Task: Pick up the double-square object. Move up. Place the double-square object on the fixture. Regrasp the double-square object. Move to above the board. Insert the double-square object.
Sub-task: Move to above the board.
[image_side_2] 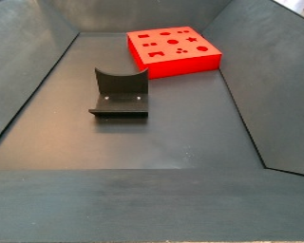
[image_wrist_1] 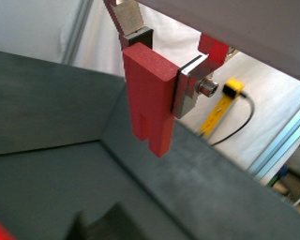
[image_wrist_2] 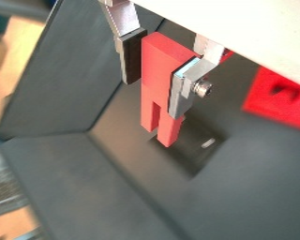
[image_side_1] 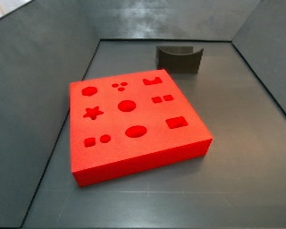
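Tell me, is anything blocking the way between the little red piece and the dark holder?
Nothing visible is. The hand holds the piece up in the air, out of both side views. The fixture stands alone on bare floor, with the board off to one side.

Gripper: the gripper (image_wrist_1: 156, 67) hung high, clamping the double-square object (image_wrist_1: 149, 98).
Obstacles: the board (image_side_1: 133, 121) and the fixture (image_side_2: 119, 93) stood close together.
Room: bare floor lay between them.
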{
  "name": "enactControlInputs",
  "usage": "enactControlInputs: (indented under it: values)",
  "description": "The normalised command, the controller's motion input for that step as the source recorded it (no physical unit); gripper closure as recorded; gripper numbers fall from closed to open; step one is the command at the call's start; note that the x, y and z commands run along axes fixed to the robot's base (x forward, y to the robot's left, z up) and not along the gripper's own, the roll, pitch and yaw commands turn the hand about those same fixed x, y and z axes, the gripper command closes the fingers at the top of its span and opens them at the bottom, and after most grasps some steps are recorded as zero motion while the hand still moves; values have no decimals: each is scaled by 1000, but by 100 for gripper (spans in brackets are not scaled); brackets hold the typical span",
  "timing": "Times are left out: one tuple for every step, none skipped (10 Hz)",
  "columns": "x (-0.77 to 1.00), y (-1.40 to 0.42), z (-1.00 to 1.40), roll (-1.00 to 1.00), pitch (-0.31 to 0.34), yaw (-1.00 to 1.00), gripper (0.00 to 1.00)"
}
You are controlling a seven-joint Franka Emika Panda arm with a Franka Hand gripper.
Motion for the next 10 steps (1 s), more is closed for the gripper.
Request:
enactControlInputs:
  values:
    - [-618, -1000, 152, -1000, 28, -98, 100]
    - [-630, -1000, 152, -1000, 35, -96, 100]
    - [-634, -1000, 147, -1000, 36, -96, 100]
    - [-673, -1000, 150, -1000, 34, -88, 100]
    - [-688, -1000, 150, -1000, 29, -86, 100]
    - [-465, -613, 89, -1000, 23, -77, 100]
    - [-291, -354, 41, -1000, 23, -74, 100]
    - [-149, -154, 27, -706, 16, -37, 100]
    - [-113, -104, 13, -554, 5, -32, 100]
    - [-74, -56, 7, -320, -10, -18, 100]
